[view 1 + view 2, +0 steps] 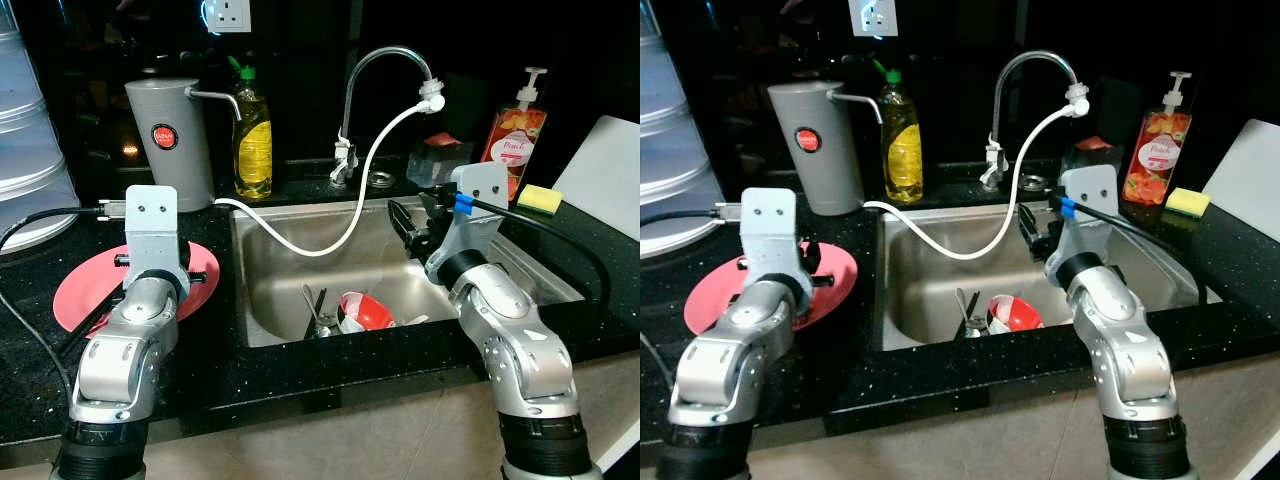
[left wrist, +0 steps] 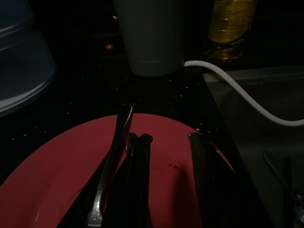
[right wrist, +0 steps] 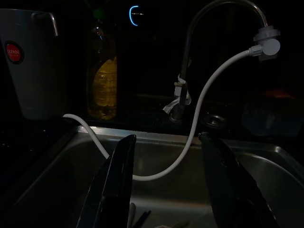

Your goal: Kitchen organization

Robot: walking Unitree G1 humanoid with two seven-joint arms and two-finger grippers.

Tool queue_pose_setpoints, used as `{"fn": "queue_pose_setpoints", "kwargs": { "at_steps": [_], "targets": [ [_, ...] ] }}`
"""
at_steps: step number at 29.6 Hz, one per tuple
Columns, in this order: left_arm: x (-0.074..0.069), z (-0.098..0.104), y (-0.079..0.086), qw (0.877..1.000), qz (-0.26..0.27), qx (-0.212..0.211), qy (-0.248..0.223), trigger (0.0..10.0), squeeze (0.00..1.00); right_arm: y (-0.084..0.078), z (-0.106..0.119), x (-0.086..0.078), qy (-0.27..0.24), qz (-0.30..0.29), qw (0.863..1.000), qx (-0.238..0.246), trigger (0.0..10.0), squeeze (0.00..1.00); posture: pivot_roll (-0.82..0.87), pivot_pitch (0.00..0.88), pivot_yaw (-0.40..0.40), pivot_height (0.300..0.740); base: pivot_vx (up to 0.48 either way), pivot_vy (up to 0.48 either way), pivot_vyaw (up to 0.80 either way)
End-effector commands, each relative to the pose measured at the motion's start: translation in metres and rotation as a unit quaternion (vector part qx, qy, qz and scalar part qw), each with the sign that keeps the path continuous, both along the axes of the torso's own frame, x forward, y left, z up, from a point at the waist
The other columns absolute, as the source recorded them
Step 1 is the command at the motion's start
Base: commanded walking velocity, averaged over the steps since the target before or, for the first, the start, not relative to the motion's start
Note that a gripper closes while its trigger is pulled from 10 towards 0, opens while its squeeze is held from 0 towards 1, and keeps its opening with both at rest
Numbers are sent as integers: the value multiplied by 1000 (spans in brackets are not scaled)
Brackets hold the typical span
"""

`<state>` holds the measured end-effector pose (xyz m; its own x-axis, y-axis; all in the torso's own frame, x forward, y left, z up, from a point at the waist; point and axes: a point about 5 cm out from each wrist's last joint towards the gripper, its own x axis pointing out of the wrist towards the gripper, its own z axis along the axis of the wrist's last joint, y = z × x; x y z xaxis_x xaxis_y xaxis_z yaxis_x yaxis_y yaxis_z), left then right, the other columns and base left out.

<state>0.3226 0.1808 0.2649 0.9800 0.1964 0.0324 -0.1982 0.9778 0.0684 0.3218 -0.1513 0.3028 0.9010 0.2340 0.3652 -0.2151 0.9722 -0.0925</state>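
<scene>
On the black counter to the left of the sink lies a pink-red plate [image 1: 80,290]. My left gripper [image 2: 169,140] hovers low over it, open, with bare plate between the fingers. A metal utensil [image 2: 111,166] lies on the plate right beside one finger; whether they touch I cannot tell. My right gripper [image 1: 410,225] is open above the steel sink [image 1: 270,290], holding nothing. At the bottom of the sink sit a red and white bowl [image 1: 365,312] and some cutlery [image 1: 315,310].
A grey canister [image 1: 170,140] and a yellow soap bottle [image 1: 252,135] stand behind the plate. A white hose [image 1: 340,235] runs from the faucet [image 1: 385,60] across the sink. An orange pump bottle [image 1: 515,135], a sponge [image 1: 540,198] and a white board [image 1: 605,175] are at the right; clear tubs [image 1: 25,150] at the left.
</scene>
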Motion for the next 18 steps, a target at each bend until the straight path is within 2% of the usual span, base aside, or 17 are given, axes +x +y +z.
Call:
{"fn": "queue_pose_setpoints", "kwargs": {
  "at_steps": [1,18],
  "targets": [
    [-1,-3,-3,1000,-3,3,0,10000,0,0,3,1,-5,3,1000,0,10000,0,-23,47,-24,740,0,0,0],
    [-1,-3,-4,1000,-1,2,0,10000,0,0,2,1,-4,-1,1000,3,10000,0,-20,58,-21,740,0,0,0]
  ]
}}
